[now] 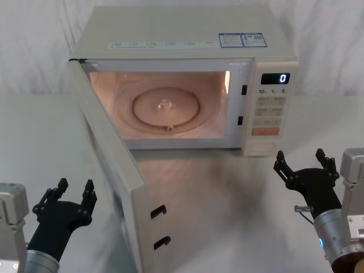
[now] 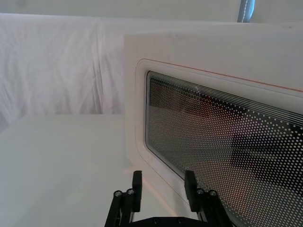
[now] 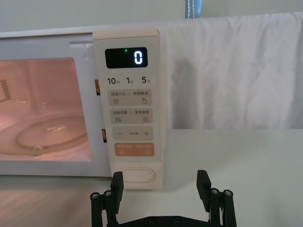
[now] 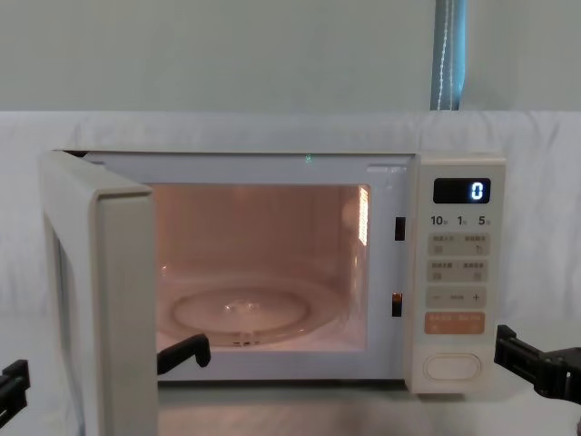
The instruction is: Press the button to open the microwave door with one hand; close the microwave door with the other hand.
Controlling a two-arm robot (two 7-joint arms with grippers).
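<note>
Swinging wide, microwave door (image 1: 116,170) shows lit cavity w/ both claws spread.

The microwave (image 1: 187,51) is cream all over, lit a warm peachy pink inside. The microwave door (image 2: 213,94) is cream too, with a dark window covered in a fine white dot grid and a thin orange line on its frame. The black display (image 3: 126,57) shows a blue-white 0. One orange key (image 3: 135,150), and a plain cream button (image 3: 136,175). Both grippers' fingers (image 1: 88,190) are black. White worktop (image 1: 34,142), white cloth behind.
</note>
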